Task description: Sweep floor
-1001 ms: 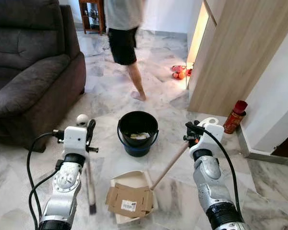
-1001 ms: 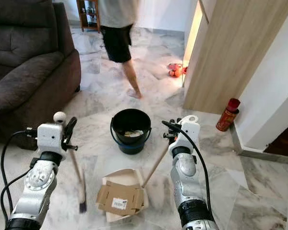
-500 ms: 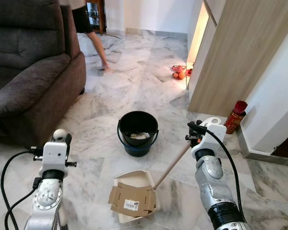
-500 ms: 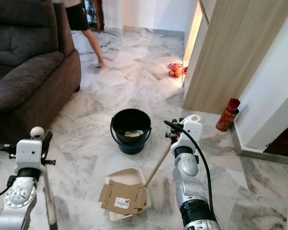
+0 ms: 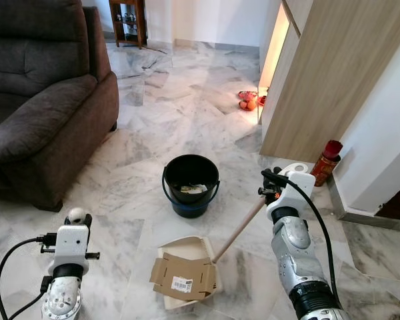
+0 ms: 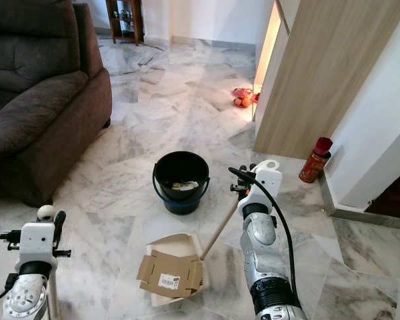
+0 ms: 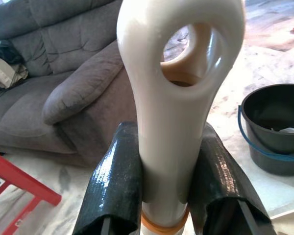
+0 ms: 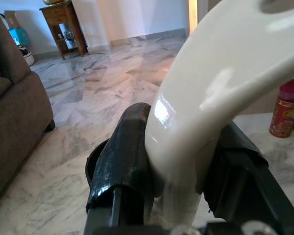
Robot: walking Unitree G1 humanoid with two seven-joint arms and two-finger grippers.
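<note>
Now left gripper (image 7: 169, 196) clamps broom handle (image 7: 179, 98); right gripper (image 8: 179, 161) clamps dustpan handle (image 8: 220, 83).

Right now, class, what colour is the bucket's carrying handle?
Blue, on the black bucket; the left wrist view shows it best.
</note>
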